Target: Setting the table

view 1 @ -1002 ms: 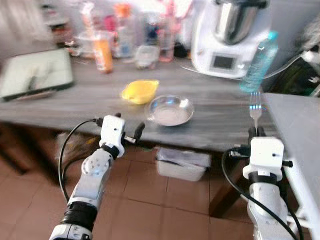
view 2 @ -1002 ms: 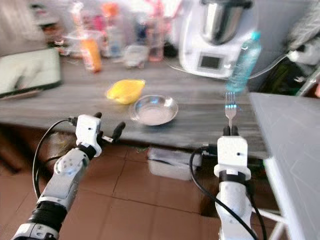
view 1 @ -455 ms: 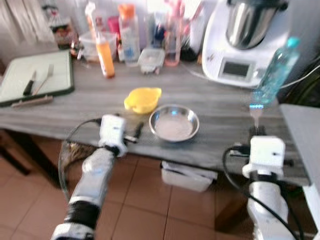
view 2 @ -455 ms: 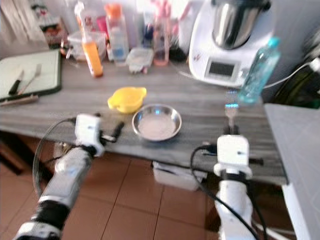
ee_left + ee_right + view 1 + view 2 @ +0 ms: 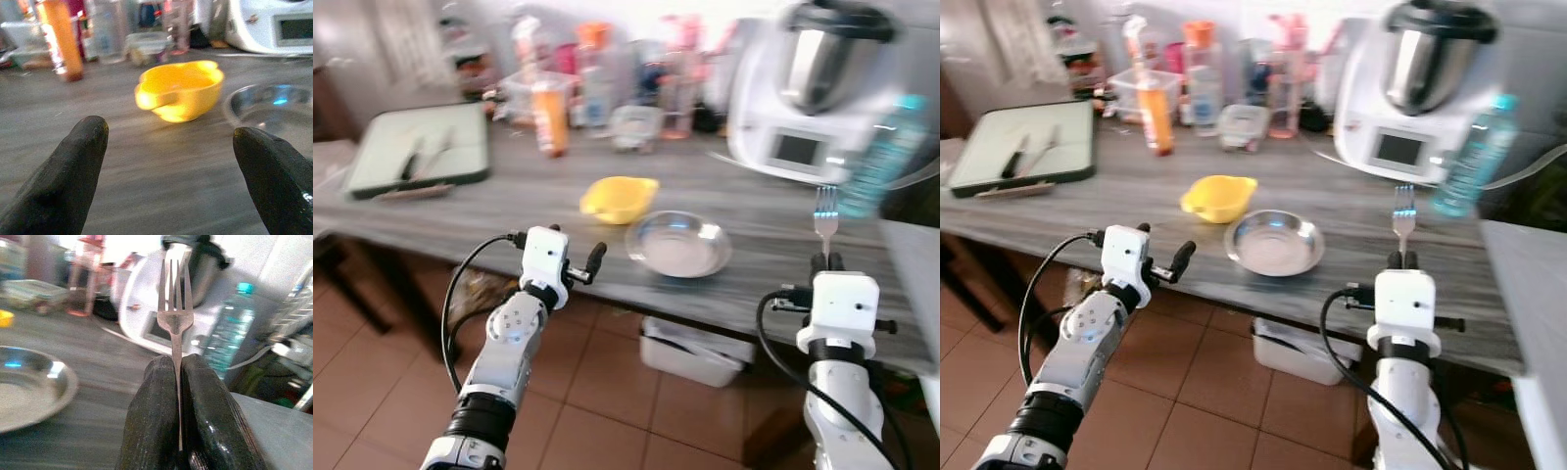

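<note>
Two bowls [image 5: 1272, 243] [image 5: 1218, 197] on table, contents unclear; right claw [image 5: 1402, 260] pinching fork [image 5: 1402, 210]; left claw [image 5: 1163, 260] spread.

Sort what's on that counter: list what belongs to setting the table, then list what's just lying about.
For the job:
- fork, upright, clamped in the right gripper
- metal plate
- yellow bowl
- left gripper, open, holding nothing

Lying about:
- white kitchen machine
- water bottle
- orange bottle
- green cutting board
</note>
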